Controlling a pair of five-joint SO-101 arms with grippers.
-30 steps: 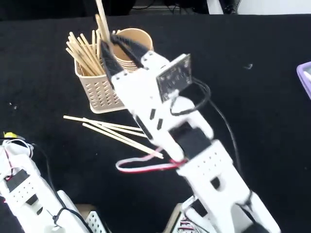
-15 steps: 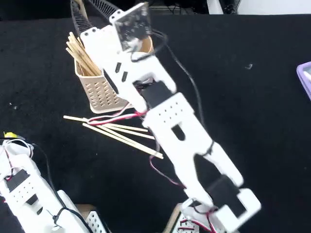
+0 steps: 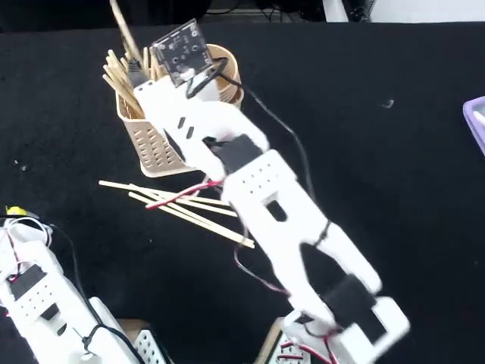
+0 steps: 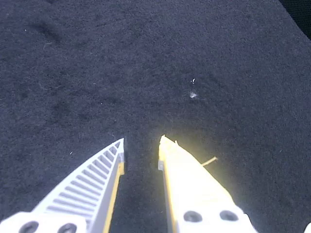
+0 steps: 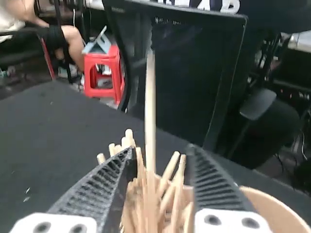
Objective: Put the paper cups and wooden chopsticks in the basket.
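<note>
Right gripper (image 5: 160, 149): jaws part open, still opening, above the basket (image 3: 155, 144), upper left of the high view; clamping nothing, apparently placed to feed sticks in.
Upright chopstick (image 5: 150, 97): between the jaws, close to one; long axis near vertical, lower end among the basket's sticks.
Paper cups (image 3: 227, 64): at the basket's right side, apparently inside.
Loose chopsticks (image 3: 182, 206): flat below the basket, pointing from left toward lower right; not yet collected.
Left gripper (image 4: 141, 140): narrow gap, nothing held, over black cloth (image 4: 97, 58).
</note>
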